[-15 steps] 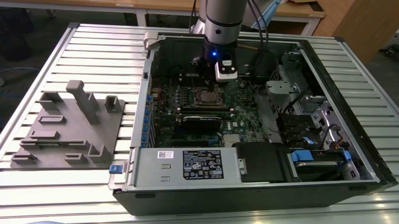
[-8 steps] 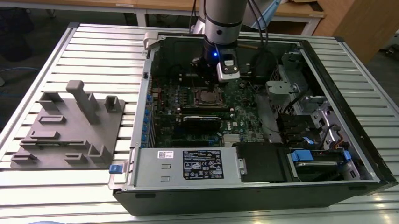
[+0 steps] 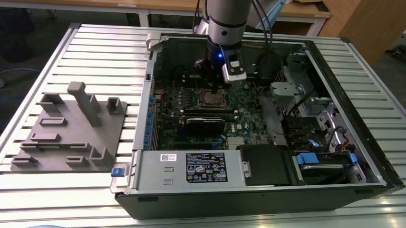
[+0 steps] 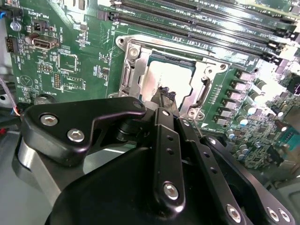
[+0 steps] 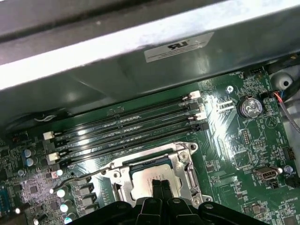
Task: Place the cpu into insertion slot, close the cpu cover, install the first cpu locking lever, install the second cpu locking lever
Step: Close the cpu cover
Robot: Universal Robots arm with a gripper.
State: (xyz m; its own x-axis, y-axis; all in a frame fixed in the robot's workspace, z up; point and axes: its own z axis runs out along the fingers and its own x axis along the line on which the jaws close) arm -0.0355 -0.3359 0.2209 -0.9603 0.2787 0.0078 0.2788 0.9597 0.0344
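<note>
In the upper middle of the exterior view, the gripper [image 3: 214, 80] is being held low inside the open computer case [image 3: 209, 209]. It is being held just over the insertion slot [image 3: 201, 95], which is lying a little above the middle of that frame. In both wrist views the fingertips [image 4: 162, 96] are being pressed together with nothing between them, so the gripper is closed and empty.

The cpu [image 4: 164, 75] is already being carried by the slot. Its silver top is showing through the window of the cpu cover [image 4: 132, 70], which appears to be lying flat over it. The closed tips are being poised over the edge of cpu and cover; whether contact is being made cannot be told.

Placing is being judged done and the cover down, so the first locking lever is being taken as the step in hand. A thin wire lever [image 5: 84, 176] is running out from the slot's corner, near the memory slots [image 5: 126, 129]; whether it is latched cannot be told. That step is being judged to call for the closed tips being set on the wire itself, not the frame. It also calls for a steady push under the catch, without a slip onto the board.
</note>
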